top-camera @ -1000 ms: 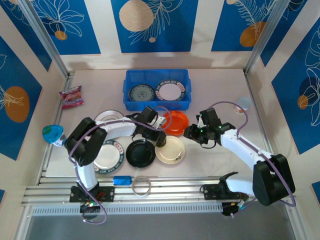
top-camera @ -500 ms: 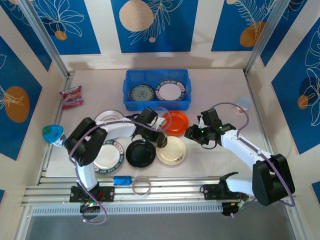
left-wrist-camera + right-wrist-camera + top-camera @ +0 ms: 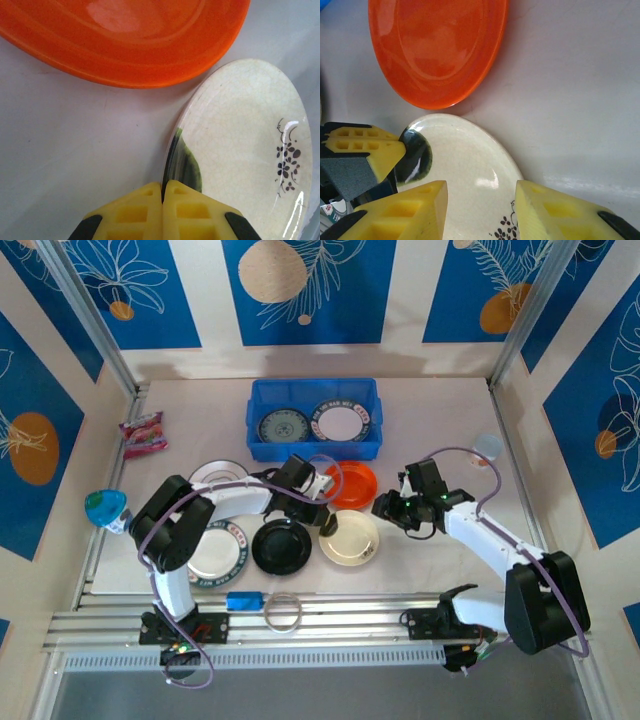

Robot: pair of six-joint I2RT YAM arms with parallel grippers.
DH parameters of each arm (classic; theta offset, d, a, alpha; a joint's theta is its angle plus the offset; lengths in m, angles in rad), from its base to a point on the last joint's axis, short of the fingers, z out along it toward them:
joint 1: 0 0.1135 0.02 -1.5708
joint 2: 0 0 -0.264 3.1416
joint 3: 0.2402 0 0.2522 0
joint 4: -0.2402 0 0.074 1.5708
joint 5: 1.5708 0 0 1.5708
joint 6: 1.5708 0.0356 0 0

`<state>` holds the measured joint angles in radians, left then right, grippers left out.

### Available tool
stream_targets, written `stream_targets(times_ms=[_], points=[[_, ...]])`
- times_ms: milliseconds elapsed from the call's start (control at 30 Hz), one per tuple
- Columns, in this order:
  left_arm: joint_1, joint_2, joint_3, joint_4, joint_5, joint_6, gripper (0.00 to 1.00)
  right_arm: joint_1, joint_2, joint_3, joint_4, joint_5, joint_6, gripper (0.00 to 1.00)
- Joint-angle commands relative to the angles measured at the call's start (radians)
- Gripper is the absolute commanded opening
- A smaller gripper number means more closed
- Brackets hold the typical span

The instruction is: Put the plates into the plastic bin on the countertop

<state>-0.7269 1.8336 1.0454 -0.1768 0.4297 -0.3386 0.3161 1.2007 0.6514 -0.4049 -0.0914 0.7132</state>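
Observation:
My left gripper (image 3: 325,523) (image 3: 162,187) is shut on the dark-green patch at the left rim of a cream plate (image 3: 352,539) (image 3: 240,150) with a small black flower print. My right gripper (image 3: 386,508) (image 3: 480,200) hovers open over the same cream plate (image 3: 465,160), its fingers apart above the dish. An orange plate (image 3: 352,483) (image 3: 130,35) (image 3: 437,50) lies just beyond. The blue plastic bin (image 3: 263,451) at the back holds a teal patterned plate (image 3: 283,426) and a dark-rimmed white plate (image 3: 343,421). A black plate (image 3: 281,546) sits left of the cream one on the countertop (image 3: 420,570).
Two more plates (image 3: 215,552) (image 3: 213,475) lie under and beside the left arm. A clear ring (image 3: 284,612) and a small blue lid (image 3: 244,600) rest on the front rail. A pink packet (image 3: 143,433) and a teal object (image 3: 105,508) sit at the left wall.
My left gripper has closed onto the cream plate's rim, and the plate has shifted slightly to the right. My right gripper drifted a little right, still open.

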Motion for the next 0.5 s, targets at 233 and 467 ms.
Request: stream_targets(times_ms=[233, 467], points=[[0.000, -0.120, -0.068, 0.079, 0.200, -0.068, 0.00, -0.052, -0.110, -0.032, -0.065, -0.052, -0.032, 0.44], [0.031, -0.135, -0.133, 0.279, 0.296, -0.202, 0.00, -0.063, -0.140, -0.039, -0.076, -0.095, -0.065, 0.43]])
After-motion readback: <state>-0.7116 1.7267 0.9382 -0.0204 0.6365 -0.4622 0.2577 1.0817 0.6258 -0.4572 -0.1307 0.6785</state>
